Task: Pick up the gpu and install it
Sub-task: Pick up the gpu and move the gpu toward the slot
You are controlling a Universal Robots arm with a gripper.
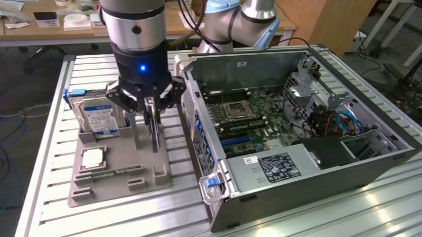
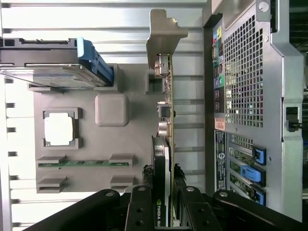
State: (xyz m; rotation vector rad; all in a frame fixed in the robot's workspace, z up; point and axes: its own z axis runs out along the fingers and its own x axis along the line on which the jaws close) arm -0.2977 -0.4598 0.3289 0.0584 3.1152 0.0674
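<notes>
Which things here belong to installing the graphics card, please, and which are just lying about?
Job: graphics card, gripped by the fingers; open computer case.
Lying about: hard drive, processor chip, memory stick.

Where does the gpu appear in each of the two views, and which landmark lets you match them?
Exterior view: the gpu stands on edge under the gripper, at the grey tray's side nearest the computer case.
Wrist view: the gpu runs edge-on between the grey tray and the computer case's rear panel.
Shared landmark: the hard drive with its blue tab.
</notes>
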